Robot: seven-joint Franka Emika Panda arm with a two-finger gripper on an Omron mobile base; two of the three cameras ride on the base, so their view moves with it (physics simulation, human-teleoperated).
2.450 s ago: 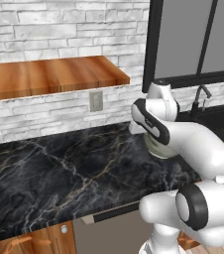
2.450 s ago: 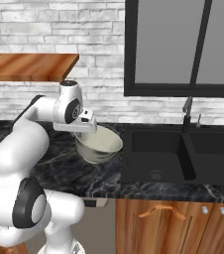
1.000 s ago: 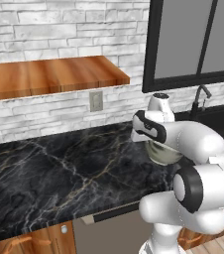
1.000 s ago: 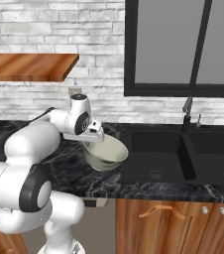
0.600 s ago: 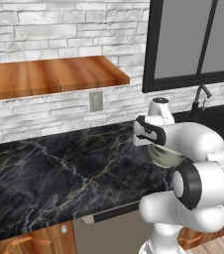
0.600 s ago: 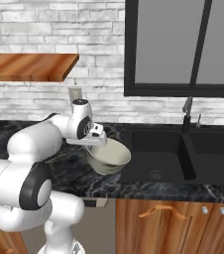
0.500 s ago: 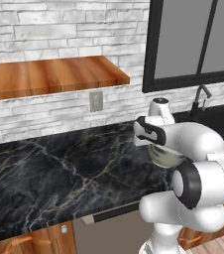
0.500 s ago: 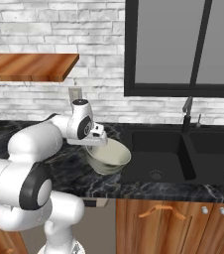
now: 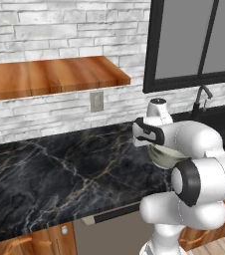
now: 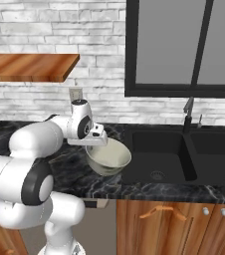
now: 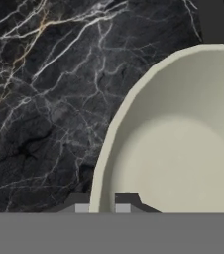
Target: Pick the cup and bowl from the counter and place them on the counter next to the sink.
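Carried toward the sink over the last seconds, the bowl (image 10: 109,156) now hangs just below and to the sink side of the gripper (image 10: 97,141), lower than before and tilted, its rim gripped on the side nearest the arm. From the hand camera the bowl (image 11: 183,134) spreads up and to the right of the fingertips (image 11: 126,203), whose two small dark tips stand either side of the cream rim with only a narrow gap between them, pinching the wall. Beneath the hand lies the counter (image 10: 82,177), black marble with pale veins; whether the bowl's base touches it cannot be told. Just beyond the bowl, away from the arm, the sink (image 10: 160,154) opens as a dark basin. In the left base view the arm covers part of the bowl (image 9: 165,157), leaving much of its side in view.
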